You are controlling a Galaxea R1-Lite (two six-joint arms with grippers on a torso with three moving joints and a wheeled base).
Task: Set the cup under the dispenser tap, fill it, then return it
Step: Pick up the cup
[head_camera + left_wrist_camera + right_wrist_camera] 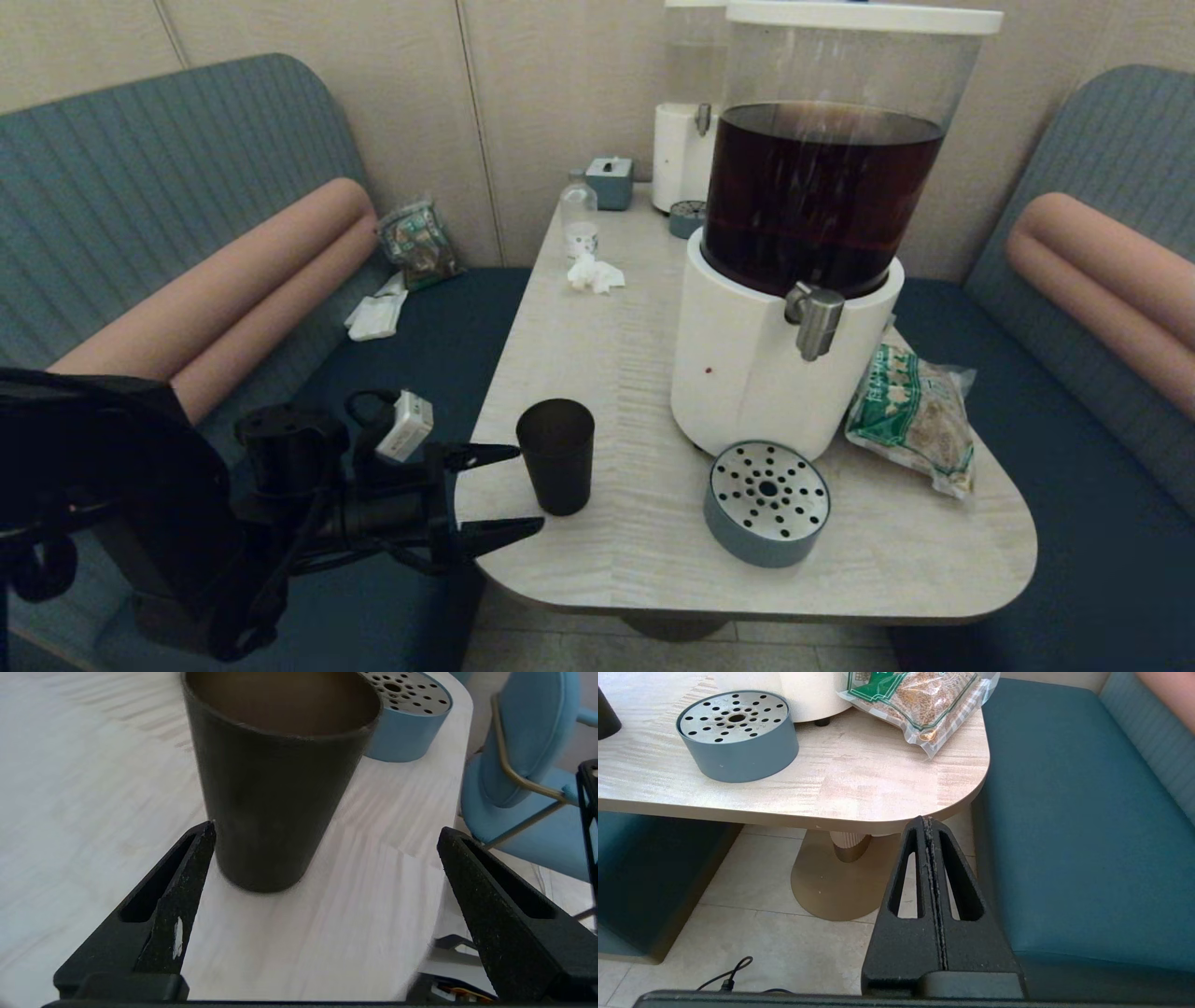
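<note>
From the head view, I am holding my left gripper (527, 490) spread wide beside the cup (555, 456), which is standing upright on the table (597, 373), well apart from the dispenser tap (816, 320). At my left wrist, one fingertip (205, 833) is nearly touching the cup (275, 788). At my right wrist, my right gripper (928, 820) is hanging closed below the table edge.

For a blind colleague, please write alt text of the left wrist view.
The open left claw faces the upright black cup on the pale table, one finger almost touching it. A blue perforated drip tray stands behind.
</note>
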